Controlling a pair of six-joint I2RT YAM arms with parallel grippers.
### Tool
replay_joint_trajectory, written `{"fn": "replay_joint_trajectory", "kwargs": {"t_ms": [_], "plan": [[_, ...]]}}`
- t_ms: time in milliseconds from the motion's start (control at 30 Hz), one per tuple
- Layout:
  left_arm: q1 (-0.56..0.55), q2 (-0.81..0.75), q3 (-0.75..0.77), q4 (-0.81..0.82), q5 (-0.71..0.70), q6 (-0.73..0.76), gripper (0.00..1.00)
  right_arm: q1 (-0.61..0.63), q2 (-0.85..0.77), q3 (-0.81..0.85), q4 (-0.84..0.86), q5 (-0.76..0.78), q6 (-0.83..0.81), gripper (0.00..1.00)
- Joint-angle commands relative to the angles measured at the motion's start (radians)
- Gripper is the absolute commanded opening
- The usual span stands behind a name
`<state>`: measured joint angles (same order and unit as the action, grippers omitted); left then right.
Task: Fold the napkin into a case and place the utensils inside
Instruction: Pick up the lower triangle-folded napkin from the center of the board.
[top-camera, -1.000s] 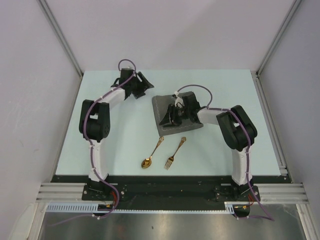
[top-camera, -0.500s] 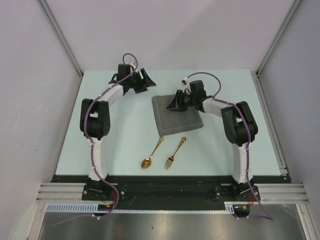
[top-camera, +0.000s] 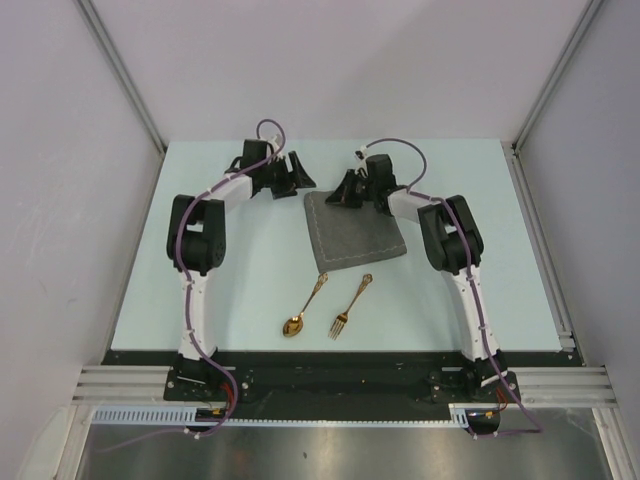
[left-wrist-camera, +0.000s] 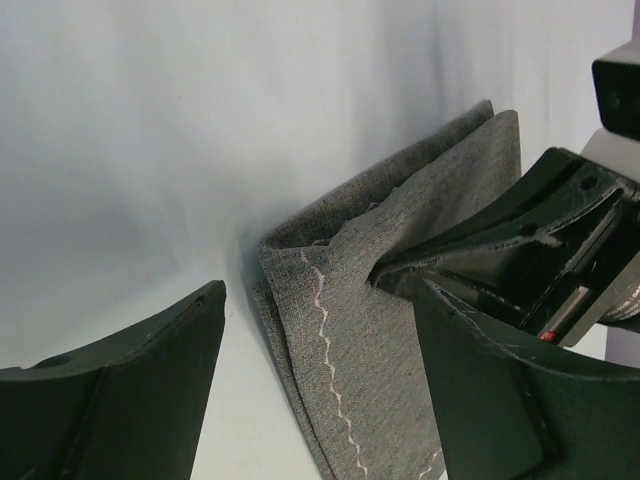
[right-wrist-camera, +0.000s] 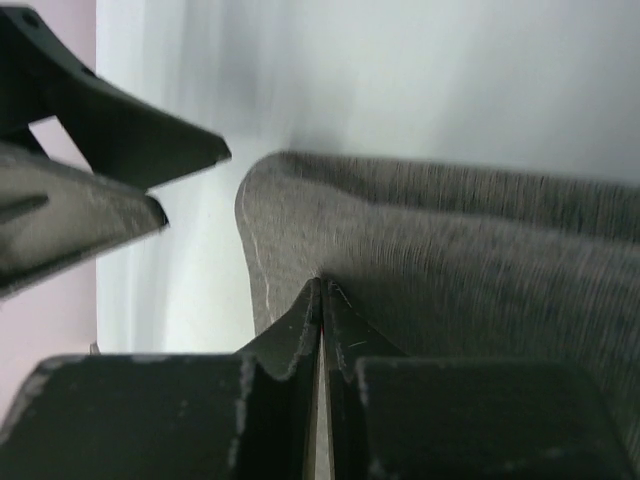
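The napkin lies as a dark grey folded square in the middle of the table, also seen in the left wrist view and the right wrist view. My right gripper is at its far left corner, shut on the napkin's edge, and the cloth puckers at the tips. My left gripper stands open just left of that corner, and its jaws frame the layered edge without touching it. The gold spoon and gold fork lie side by side nearer the front, apart from both grippers.
The light table is bounded by white walls at the back and both sides. A dark rail runs along the front edge by the arm bases. The two grippers sit close together at the napkin's corner.
My right gripper moved from over the napkin's middle to its far left corner and shut there. The left gripper slid right toward that corner and opened a little wider.
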<state>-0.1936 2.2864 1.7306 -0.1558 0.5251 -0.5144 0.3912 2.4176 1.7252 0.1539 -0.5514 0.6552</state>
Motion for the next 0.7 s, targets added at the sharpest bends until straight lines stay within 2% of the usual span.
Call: {"fn": "replay_joint_trajectory", "kwargs": {"t_ms": [0,200,300,433,600,667], "plan": [[-0.007,0.001,-0.005,-0.002,-0.011,0.05,0.79,0.003,0.024,0.089,0.018,0.03,0.003,0.05],[-0.01,0.012,-0.014,-0.071,-0.04,-0.007,0.74,0.005,0.08,0.134,-0.051,0.042,0.014,0.05],[-0.013,-0.04,-0.12,-0.001,-0.031,-0.068,0.73,0.011,0.116,0.174,-0.097,0.051,0.008,0.05],[-0.024,-0.145,-0.297,0.151,-0.083,-0.176,0.6,0.017,0.155,0.232,-0.151,0.065,0.011,0.05],[-0.04,-0.114,-0.292,0.144,-0.091,-0.203,0.59,0.031,0.152,0.277,-0.224,0.087,-0.026,0.05],[-0.04,-0.091,-0.292,0.144,-0.082,-0.222,0.63,0.037,0.159,0.304,-0.263,0.087,-0.046,0.05]]}}
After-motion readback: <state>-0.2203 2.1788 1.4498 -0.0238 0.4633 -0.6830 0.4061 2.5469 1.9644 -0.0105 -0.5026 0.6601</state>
